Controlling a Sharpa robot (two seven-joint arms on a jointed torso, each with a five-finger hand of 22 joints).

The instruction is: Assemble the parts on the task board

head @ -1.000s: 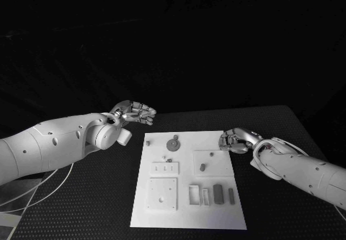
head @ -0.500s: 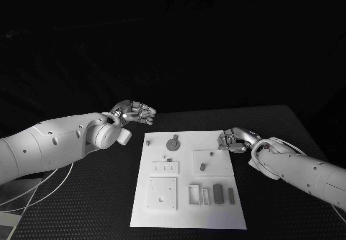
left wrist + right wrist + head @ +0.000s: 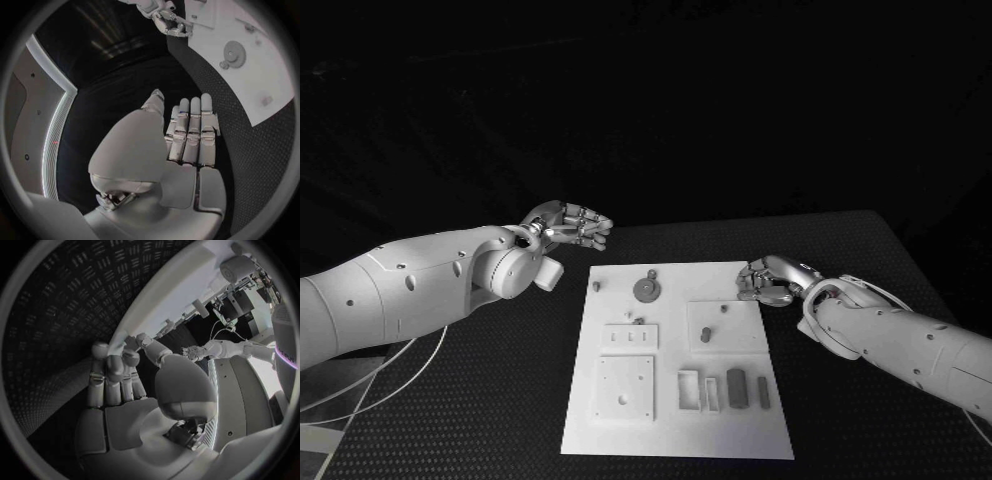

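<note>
Nothing much has moved since a second ago: both arms stay where they were, and the parts on the task board [image 3: 678, 400] lie just as before.

The left hand [image 3: 571, 226] hangs over the black counter [image 3: 473, 420], just off the far corner of the board. Its fingers [image 3: 190, 135] lie straight and side by side, and it holds nothing.

The right hand [image 3: 772, 280] sits at the other long edge of the board, with its fingers [image 3: 115, 367] curled right at that edge. Whether it pinches something small there I cannot tell.

The parts are on the board, between the two hands. A round gear [image 3: 648, 288] lies nearest the left hand, with a tiny peg [image 3: 596, 285] beside it. A small peg [image 3: 707, 335] stands on a square plate close to the right hand. Nearer the robot lie a long dark block [image 3: 737, 388] and a thin bar [image 3: 763, 392], well away from both hands.

My guess is that the job is only starting, and the right hand is getting ready at the board's edge.

Next, a hand needs to reach in over the board, come down softly on one small part, and pinch it well. The parts are little, so the aim must be careful.
</note>
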